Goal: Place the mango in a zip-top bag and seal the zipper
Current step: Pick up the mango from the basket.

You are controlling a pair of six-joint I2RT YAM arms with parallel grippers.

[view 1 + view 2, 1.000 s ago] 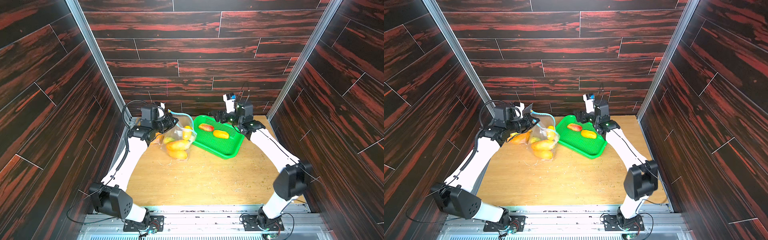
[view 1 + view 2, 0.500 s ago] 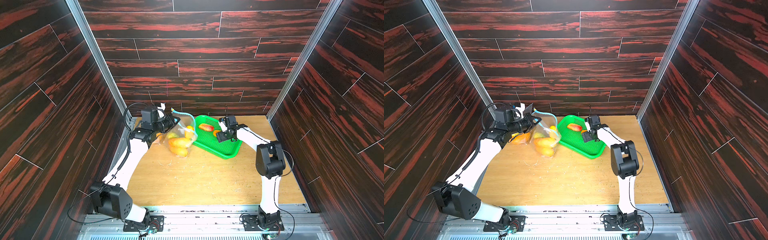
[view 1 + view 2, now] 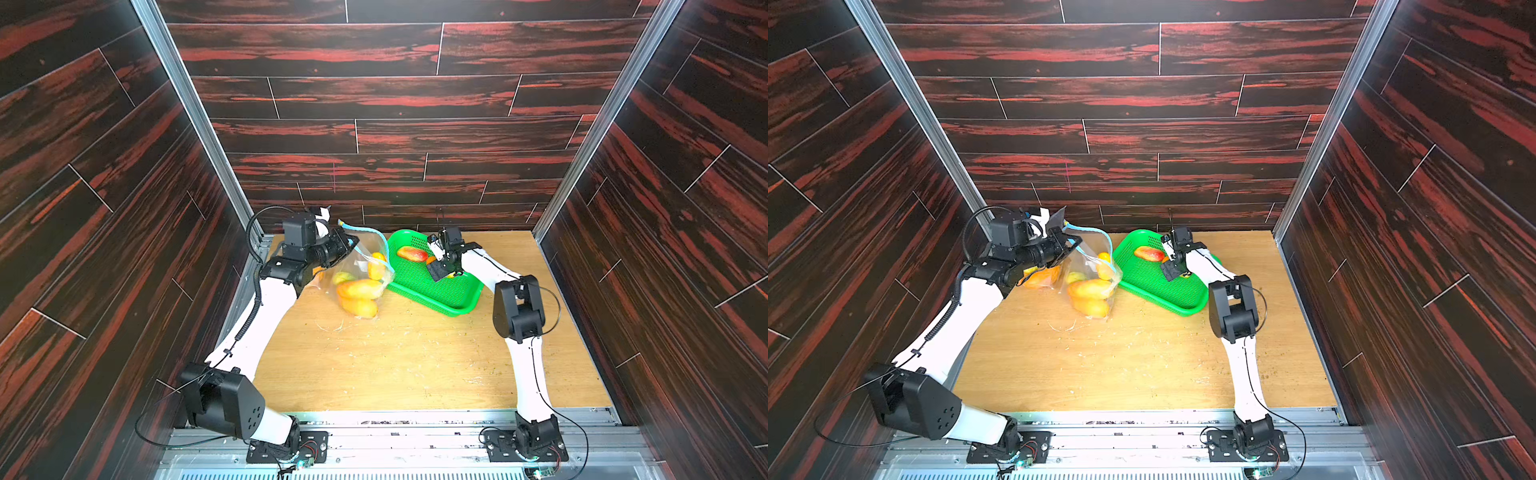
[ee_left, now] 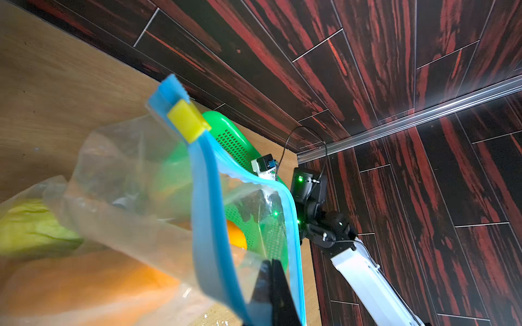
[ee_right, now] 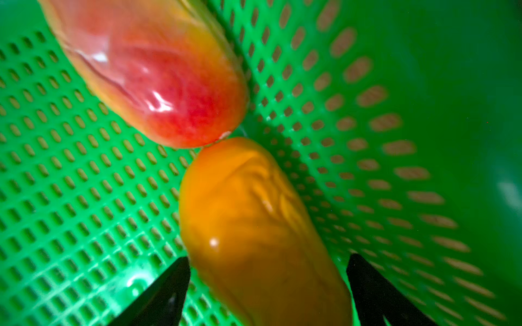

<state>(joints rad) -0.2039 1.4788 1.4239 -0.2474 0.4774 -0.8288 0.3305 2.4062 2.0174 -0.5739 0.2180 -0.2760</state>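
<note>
Dark wood-panelled walls are surrounding a wooden worktop (image 3: pixel 395 365). Left end effector (image 3: pixel 351 246) is clamping tight on the zip-top bag (image 3: pixel 362 261) rim. Right end effector (image 5: pixel 268 261) is gaping wide, straddling an orange mango (image 5: pixel 254 214) lying in the green tray (image 3: pixel 440 293).

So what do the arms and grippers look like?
The left arm and right arm have white links and black joints. A ribbed black cable runs along the left; a thin wire loops by the right. The left gripper and right gripper have black tapered fingers.

Orange mango (image 5: pixel 254 225) mostly hidden behind right hand (image 3: pixel 441 268) in both top views
</note>
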